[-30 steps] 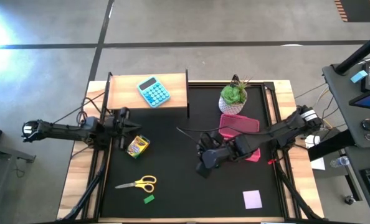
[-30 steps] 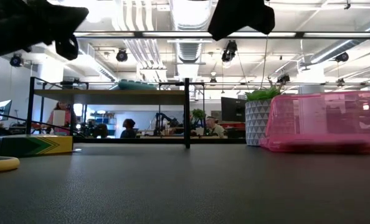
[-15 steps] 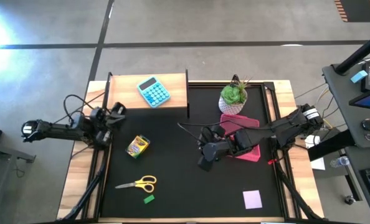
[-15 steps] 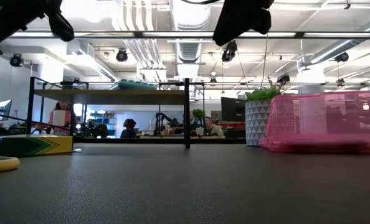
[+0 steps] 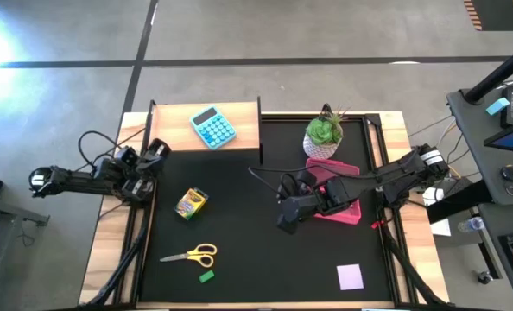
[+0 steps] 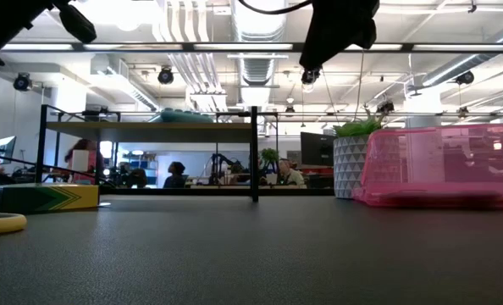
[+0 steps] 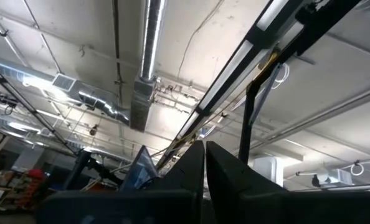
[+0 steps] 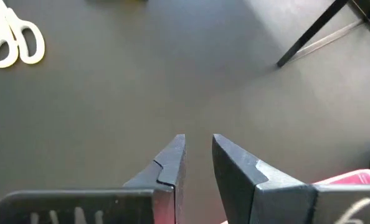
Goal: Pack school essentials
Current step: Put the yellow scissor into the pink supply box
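My left gripper [image 5: 159, 147] is raised at the table's left edge, shut and empty; its wrist view [image 7: 205, 149] looks up at the ceiling. My right gripper [image 5: 282, 226] hovers over the mat's middle, beside a pink case [image 5: 336, 187], its fingers [image 8: 197, 146] a little apart and empty. The yellow-green crayon box [image 5: 191, 203], the yellow-handled scissors [image 5: 192, 255], the green eraser [image 5: 206, 276] and the lilac notepad [image 5: 350, 276] lie flat on the black mat. No pencils or pens show.
The light-blue calculator [image 5: 213, 127] lies on a wooden shelf at the far left. The potted plant [image 5: 324, 131] stands right behind the pink case. A thin black post [image 5: 260, 130] stands at the shelf's corner. Bare mat lies between the scissors and the notepad.
My left gripper has drawn back from beside the crayon box toward the table's left and far edges, and has tipped upward. The crayon box lies where it was.
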